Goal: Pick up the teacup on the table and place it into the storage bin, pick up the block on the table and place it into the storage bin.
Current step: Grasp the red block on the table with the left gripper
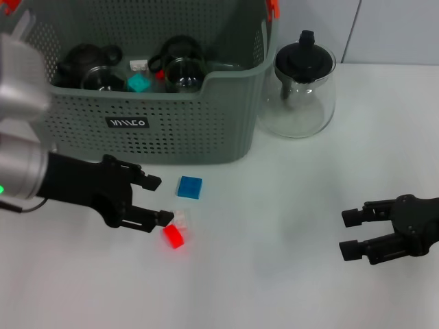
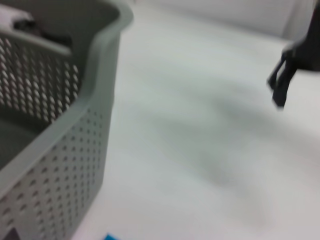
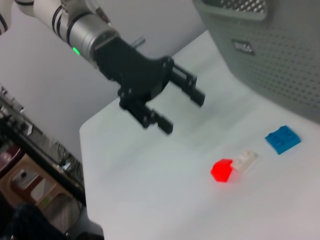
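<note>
Nearest, on the smooth white table: right gripper low at the right, black fingers spread and empty; left gripper at the left, fingers parted and holding nothing, hovering just beside a glossy red block that touches a small white block, with a flat, studded blue block close behind. Farther back: grey-green storage bin, rectangular plastic with perforated walls, a black label and an orange clip, containing dark teaware, clear glass cups and a teal block. Just right of the bin: rounded clear glass teapot with black lid.
</note>
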